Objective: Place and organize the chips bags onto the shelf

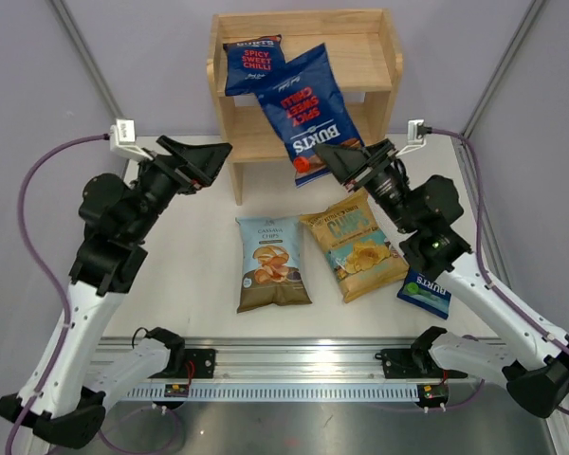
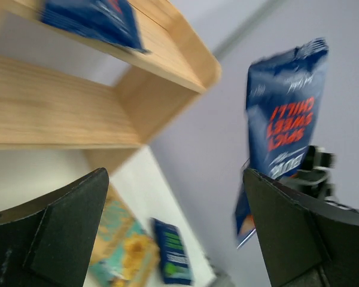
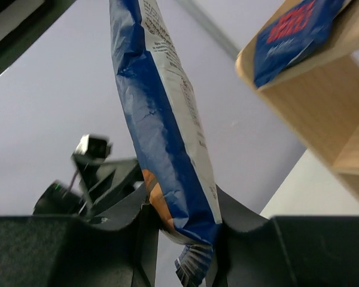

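1. Right tool [image 1: 324, 157] is closed narrowly on the end seam of a dark blue, red-lettered crinkly chips bag [image 1: 303, 102], which stands up from the jaws with its lettering upside down
2. Left tool [image 1: 213, 163] is spread wide with nothing between its fingers, off the shelf's left front corner
3. The gripped bag is in the air before the light wooden two-tier shelf [image 1: 384, 59] at the desk's far edge, its free end over the top tier's front rim; I cannot tell whether it touches the wood
4. A second dark blue red-lettered bag [image 1: 254, 64] lies at the top tier's left end, overhanging the front rim
5. On the white desk [image 1: 190, 275], a pale-blue and olive Cassava bag [image 1: 270, 261] lies mid-desk, a yellow and teal bag [image 1: 356, 242] just to its right, and a small green-marked dark blue bag [image 1: 425, 292] near the right edge
6. The step in hand looks like shelving the gripped bag, with three bags waiting; next it needs carrying over the top tier's free right part and lowering inside the rim before release, since the limp bag could slide off
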Motion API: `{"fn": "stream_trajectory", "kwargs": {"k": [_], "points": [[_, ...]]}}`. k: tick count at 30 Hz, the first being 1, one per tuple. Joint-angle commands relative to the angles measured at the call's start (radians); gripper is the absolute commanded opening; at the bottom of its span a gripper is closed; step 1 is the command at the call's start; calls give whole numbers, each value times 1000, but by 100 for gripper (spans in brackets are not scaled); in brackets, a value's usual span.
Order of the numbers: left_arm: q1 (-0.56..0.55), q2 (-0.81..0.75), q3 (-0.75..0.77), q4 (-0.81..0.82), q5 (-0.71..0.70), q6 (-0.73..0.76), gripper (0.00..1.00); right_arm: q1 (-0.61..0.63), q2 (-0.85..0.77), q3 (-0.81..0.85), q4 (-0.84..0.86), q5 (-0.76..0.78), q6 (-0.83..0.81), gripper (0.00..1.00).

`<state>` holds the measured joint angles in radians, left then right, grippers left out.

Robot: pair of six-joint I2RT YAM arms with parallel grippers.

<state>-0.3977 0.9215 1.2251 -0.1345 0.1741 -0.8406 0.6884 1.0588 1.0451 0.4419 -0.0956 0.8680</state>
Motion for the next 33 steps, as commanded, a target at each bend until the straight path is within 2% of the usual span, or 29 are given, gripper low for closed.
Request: {"fn": "stream_trajectory", "kwargs": {"k": [1,4,6,10,18,22,30,33], "points": [[5,-75,69,-236,-252,227,99,-116,-5,139,-166,119,40,9],[7,-116,99,-353,-330,307,99,-211,70,254,-253,55,123,9],[5,-137,108,-388,-343,351,99,-228,141,321,-293,59,129,9],[5,-164,93,-464,-375,402,99,-240,249,487,-376,158,134,7],[5,-210,27,-540,-418,475,99,-247,441,657,-396,319,195,6],[5,-240,-18,-565,-450,502,99,-247,556,855,-529,313,183,12],[5,-259,-53,-600,-499,535,99,-245,699,1025,-634,355,210,14],[5,-266,-70,-608,-502,541,99,-245,751,1084,-687,347,198,19]]}}
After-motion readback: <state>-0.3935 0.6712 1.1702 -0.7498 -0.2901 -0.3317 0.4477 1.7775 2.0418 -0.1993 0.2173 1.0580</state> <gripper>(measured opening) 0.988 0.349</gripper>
